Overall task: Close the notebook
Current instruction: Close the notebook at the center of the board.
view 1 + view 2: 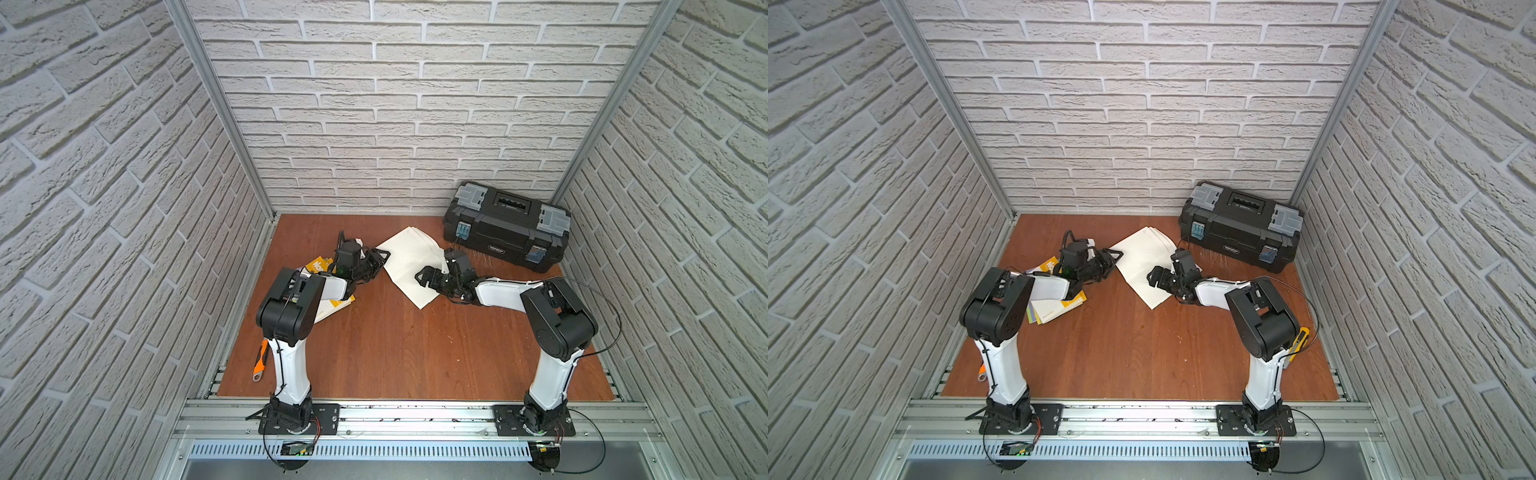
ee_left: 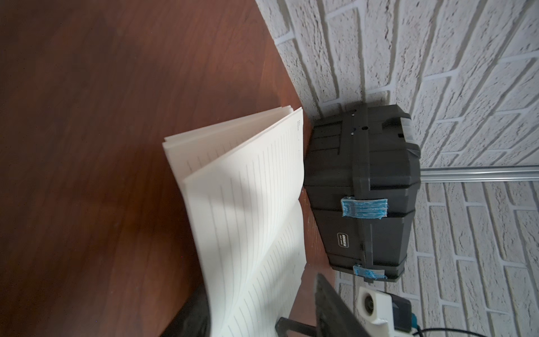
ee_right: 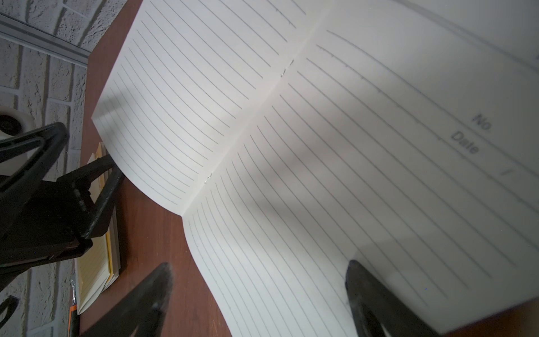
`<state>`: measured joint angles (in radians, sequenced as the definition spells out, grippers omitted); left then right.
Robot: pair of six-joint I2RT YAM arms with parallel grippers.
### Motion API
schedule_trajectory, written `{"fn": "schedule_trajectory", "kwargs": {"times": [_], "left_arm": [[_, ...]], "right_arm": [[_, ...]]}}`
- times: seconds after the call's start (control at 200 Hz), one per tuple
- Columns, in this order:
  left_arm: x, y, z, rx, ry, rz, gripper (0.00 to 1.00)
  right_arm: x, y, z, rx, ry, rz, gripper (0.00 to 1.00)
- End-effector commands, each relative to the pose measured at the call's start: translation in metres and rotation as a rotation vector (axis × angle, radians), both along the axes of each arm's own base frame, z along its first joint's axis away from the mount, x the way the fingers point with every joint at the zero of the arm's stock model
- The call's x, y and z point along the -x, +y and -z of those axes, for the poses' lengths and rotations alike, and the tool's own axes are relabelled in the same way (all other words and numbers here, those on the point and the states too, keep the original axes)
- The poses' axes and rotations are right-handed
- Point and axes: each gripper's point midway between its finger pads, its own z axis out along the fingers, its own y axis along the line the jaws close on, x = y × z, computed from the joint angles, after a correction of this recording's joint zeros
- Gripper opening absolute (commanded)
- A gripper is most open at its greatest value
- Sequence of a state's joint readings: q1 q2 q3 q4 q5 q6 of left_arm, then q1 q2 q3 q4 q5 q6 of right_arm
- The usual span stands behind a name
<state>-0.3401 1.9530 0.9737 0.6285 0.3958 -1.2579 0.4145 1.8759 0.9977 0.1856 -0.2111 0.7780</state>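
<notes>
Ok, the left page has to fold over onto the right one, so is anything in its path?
Yes: the right gripper hangs over the notebook's right page, jaws open, in the fold's path. Nothing else lies on the pages.

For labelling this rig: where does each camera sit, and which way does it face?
Top views: above base rail, facing down on left arm, right arm, notebook, toolbox.
Left wrist: on left arm, faces toolbox past notebook pages; left fingers show.
Right wrist: on right arm, faces across notebook to left gripper; right fingers show.
Shared: all show the notebook.
</notes>
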Motion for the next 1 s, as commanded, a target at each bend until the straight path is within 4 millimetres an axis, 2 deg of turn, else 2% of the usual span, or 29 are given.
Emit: {"fn": "schedule_trajectory", "kwargs": {"times": [0.0, 0.18, 0.355, 0.385, 0.405, 0.46, 0.49, 0.665, 0.74, 0.865, 0.995], "left_arm": [[-0.001, -0.018, -0.027, 0.042, -0.074, 0.057, 0.55], [0.007, -0.031, -0.033, -0.005, -0.084, 0.109, 0.55], [0.01, -0.029, -0.031, -0.054, -0.084, 0.117, 0.52], [0.01, -0.029, -0.032, -0.062, -0.088, 0.122, 0.47], [0.01, -0.029, -0.032, -0.066, -0.09, 0.125, 0.4], [0.011, -0.028, -0.032, -0.085, -0.088, 0.129, 0.11], [0.012, -0.028, -0.031, -0.1, -0.081, 0.132, 0.0], [0.019, -0.034, -0.031, -0.19, -0.094, 0.182, 0.0], [0.023, -0.036, -0.031, -0.213, -0.103, 0.192, 0.0], [0.03, -0.04, -0.032, -0.233, -0.124, 0.211, 0.0], [0.041, -0.051, -0.047, -0.271, -0.188, 0.248, 0.0]], "right_arm": [[0.016, -0.003, 0.023, 0.017, 0.07, -0.011, 0.92], [0.017, -0.003, 0.024, 0.012, 0.07, -0.012, 0.92], [0.019, -0.005, 0.023, 0.016, 0.071, -0.012, 0.92], [0.019, -0.005, 0.023, 0.016, 0.07, -0.011, 0.92], [0.02, -0.005, 0.023, 0.016, 0.072, -0.01, 0.92], [0.02, -0.006, 0.023, 0.016, 0.07, -0.011, 0.92], [0.02, -0.007, 0.022, 0.016, 0.068, -0.011, 0.92], [0.022, -0.008, 0.019, 0.009, 0.063, -0.011, 0.92], [0.022, -0.007, 0.011, -0.002, 0.039, -0.016, 0.92], [0.021, -0.008, -0.012, -0.009, -0.021, -0.033, 0.92], [0.023, -0.012, -0.043, 0.008, -0.078, -0.058, 0.92]]}}
